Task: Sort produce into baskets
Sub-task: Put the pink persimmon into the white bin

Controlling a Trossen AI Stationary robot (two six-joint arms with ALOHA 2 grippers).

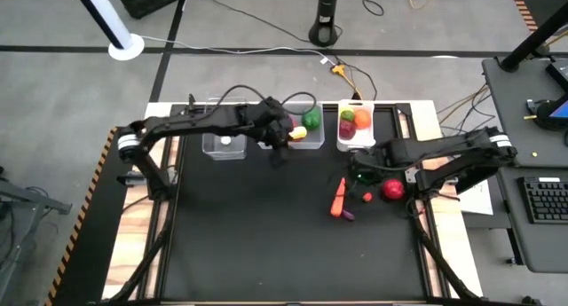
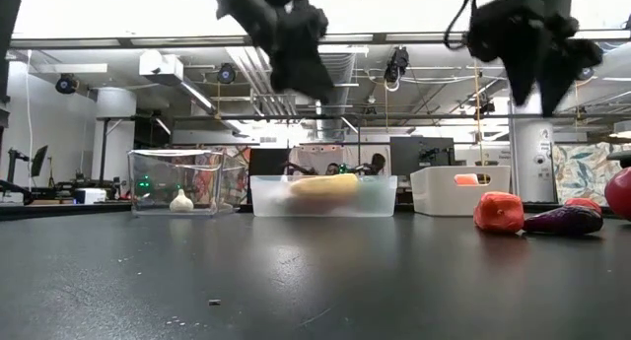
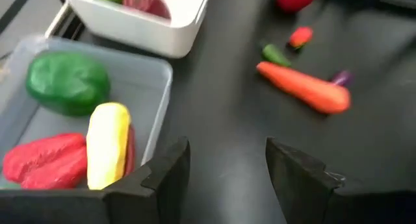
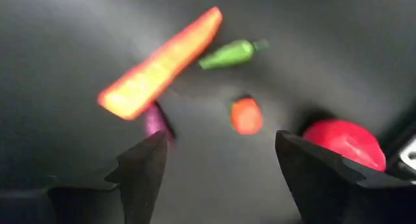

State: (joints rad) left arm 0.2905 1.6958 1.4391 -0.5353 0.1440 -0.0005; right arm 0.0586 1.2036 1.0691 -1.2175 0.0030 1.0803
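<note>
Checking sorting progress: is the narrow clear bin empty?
Not empty. The narrow clear bin holds one white garlic; nothing else shows inside.

high: overhead; low: table-level; wrists: close; share carrot (image 3: 304,87)

three bins (image 1: 304,137) in a row along the table's (image 1: 248,235) far edge; squash (image 3: 107,143) in the middle bin; carrot (image 1: 338,199) lying nearer, beside an apple (image 1: 392,189).

Orange carrot (image 4: 159,62), green pepper (image 3: 67,82), yellow squash (image 3: 107,143), white basket (image 1: 356,136).
</note>
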